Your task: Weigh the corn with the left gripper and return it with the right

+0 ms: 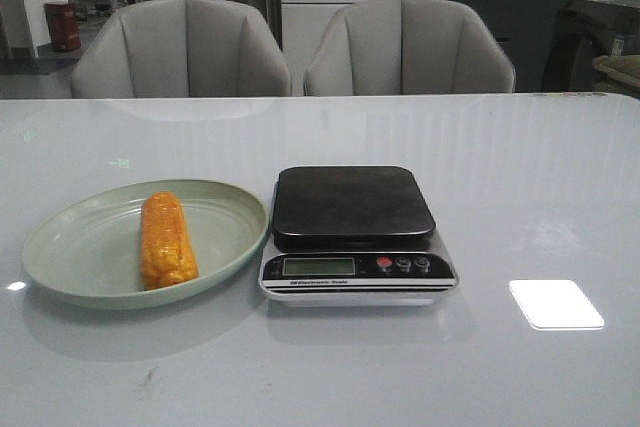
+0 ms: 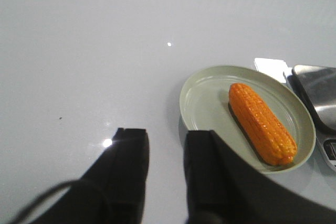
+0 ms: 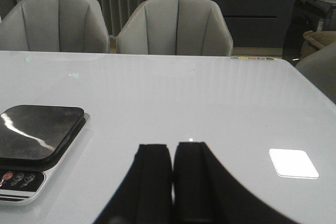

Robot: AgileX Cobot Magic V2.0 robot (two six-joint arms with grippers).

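Here my left gripper (image 2: 165, 145) hangs parted and empty short of the green plate (image 1: 70, 247) where the corn (image 1: 167, 240) lies lengthwise, my right gripper (image 3: 172, 153) part open and empty; a shallow pinch could roll the cob before the scale (image 1: 355, 232).

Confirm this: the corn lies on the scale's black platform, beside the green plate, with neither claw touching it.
Not quite. The corn lies in the plate, not on the scale, whose platform is bare in the front view. Neither claw touches it.
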